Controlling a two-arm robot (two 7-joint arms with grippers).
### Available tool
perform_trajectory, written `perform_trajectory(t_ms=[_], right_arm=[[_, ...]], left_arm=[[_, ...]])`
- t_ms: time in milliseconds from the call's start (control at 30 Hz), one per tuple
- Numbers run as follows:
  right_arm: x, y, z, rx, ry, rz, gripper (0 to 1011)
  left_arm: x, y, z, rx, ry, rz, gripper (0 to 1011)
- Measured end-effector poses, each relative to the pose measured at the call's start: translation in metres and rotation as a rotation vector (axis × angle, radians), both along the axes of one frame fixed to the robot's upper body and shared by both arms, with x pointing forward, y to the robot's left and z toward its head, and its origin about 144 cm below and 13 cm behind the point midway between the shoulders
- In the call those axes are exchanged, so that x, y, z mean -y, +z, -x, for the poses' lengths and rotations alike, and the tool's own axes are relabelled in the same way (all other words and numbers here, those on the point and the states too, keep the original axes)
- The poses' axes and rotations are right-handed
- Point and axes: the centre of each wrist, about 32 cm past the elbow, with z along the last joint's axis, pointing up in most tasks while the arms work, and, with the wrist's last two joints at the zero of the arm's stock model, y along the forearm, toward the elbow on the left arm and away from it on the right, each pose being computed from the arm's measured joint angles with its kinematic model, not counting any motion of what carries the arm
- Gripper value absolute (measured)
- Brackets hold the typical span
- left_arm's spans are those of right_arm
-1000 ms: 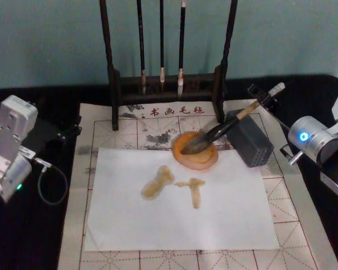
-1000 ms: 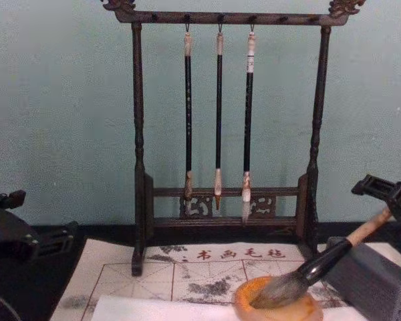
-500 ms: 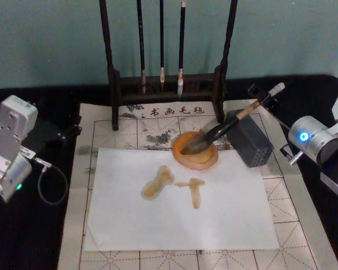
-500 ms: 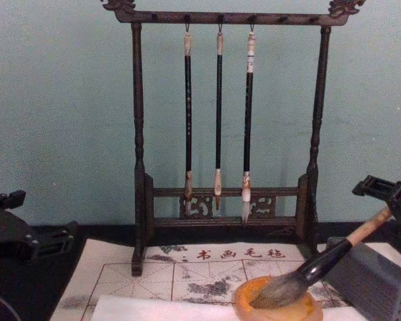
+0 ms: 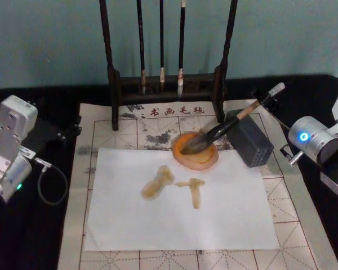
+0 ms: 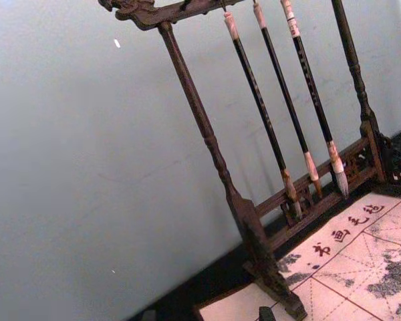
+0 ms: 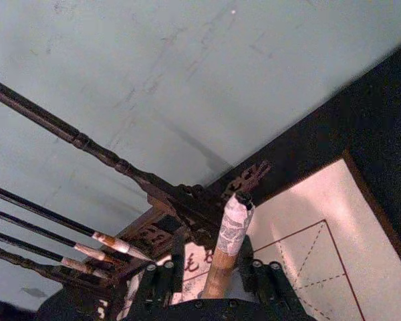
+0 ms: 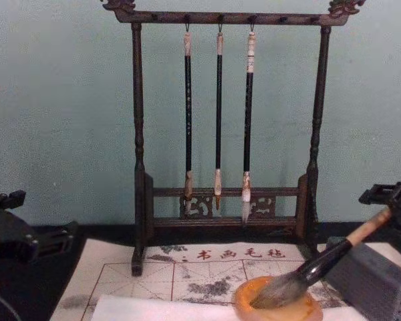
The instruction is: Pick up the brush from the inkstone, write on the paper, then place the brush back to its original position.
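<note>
Inkstone (image 8: 243, 304) base, paper (image 8: 154, 309) — cut by chest view's bottom edge.

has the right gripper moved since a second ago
Yes, slightly. In the chest view the right gripper has shifted right and a little down, away from the rack's right post, closing in on the brush handle.

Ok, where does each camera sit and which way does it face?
Head: high, looking down on paper, inkstone and brush; left gripper and right gripper at the edges.
Chest: low, facing across to the brush rack; right gripper at right edge.
Left wrist: left arm, facing rack and wall.
Right wrist: right arm, looking along the brush handle between closing fingers.
Shared: all show the rack.
</note>
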Motion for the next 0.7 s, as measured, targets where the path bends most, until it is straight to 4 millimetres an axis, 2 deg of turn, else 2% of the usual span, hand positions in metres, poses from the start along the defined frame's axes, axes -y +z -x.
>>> perform_trajectory(t_ms=[67, 100, 167, 200, 233, 333, 367, 700], right_arm=[[0.0000, 0.0000, 0.0000, 0.000, 0.000, 0.000, 477], [0.0000, 0.0000, 0.0000, 0.000, 0.000, 0.000, 477], [0.0000, 0.0000, 0.0000, 0.000, 0.000, 0.000, 374], [0.0000, 0.0000, 0.0000, 0.000, 0.000, -0.001, 374], [0.0000, 0.0001, 0.0000, 0.000, 0.000, -0.001, 315], [0.0000, 0.0000, 0.0000, 0.000, 0.000, -0.001, 262], [0.0000, 0.0001, 0.0000, 0.000, 0.000, -0.001, 210], [0.0000, 0.0001, 0.0000, 0.000, 0.000, -0.001, 195]], left_arm=[[0.0000, 0.0000, 0.0000, 0.000, 0.000, 0.000, 1001], [0.0000, 0.0000, 0.0000, 0.000, 0.000, 0.000, 1001], [0.0000, 0.0000, 0.0000, 0.000, 0.000, 0.000, 1001], [0.0000, 0.0000, 0.0000, 0.000, 0.000, 0.000, 1001], [0.0000, 0.0000, 0.0000, 0.000, 0.000, 0.000, 1001], [0.0000, 0.0000, 0.0000, 0.000, 0.000, 0.000, 1001], [0.0000, 0.0000, 0.0000, 0.000, 0.000, 0.000, 1001], [0.0000, 0.0000, 0.0000, 0.000, 0.000, 0.000, 1001]])
